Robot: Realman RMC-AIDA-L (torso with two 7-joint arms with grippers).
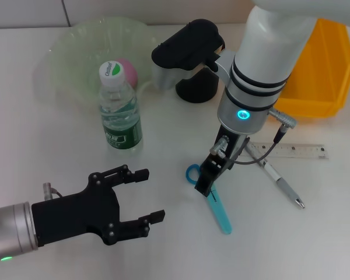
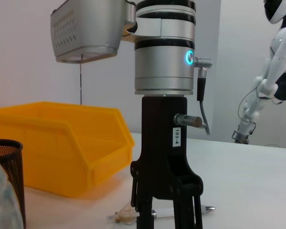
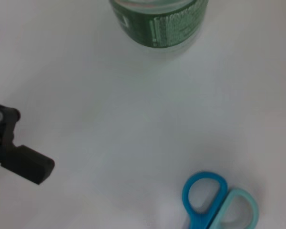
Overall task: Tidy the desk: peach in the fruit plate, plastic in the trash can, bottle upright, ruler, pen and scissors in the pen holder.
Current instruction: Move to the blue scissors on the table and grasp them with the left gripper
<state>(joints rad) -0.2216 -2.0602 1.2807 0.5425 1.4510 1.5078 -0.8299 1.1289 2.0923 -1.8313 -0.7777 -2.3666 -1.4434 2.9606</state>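
Note:
The scissors, with blue and teal handles, lie flat on the white desk. My right gripper hangs straight down right over them, and the left wrist view shows its fingers spread open. To the scissors' left, low over the desk, my left gripper stands open and empty. The bottle stands upright. The peach lies in the green fruit plate. The pen and ruler lie to the right. The clear ruler rests by the pen.
The black mesh pen holder stands behind the right arm, with the yellow bin to its right. A second robot stands beyond the desk in the left wrist view.

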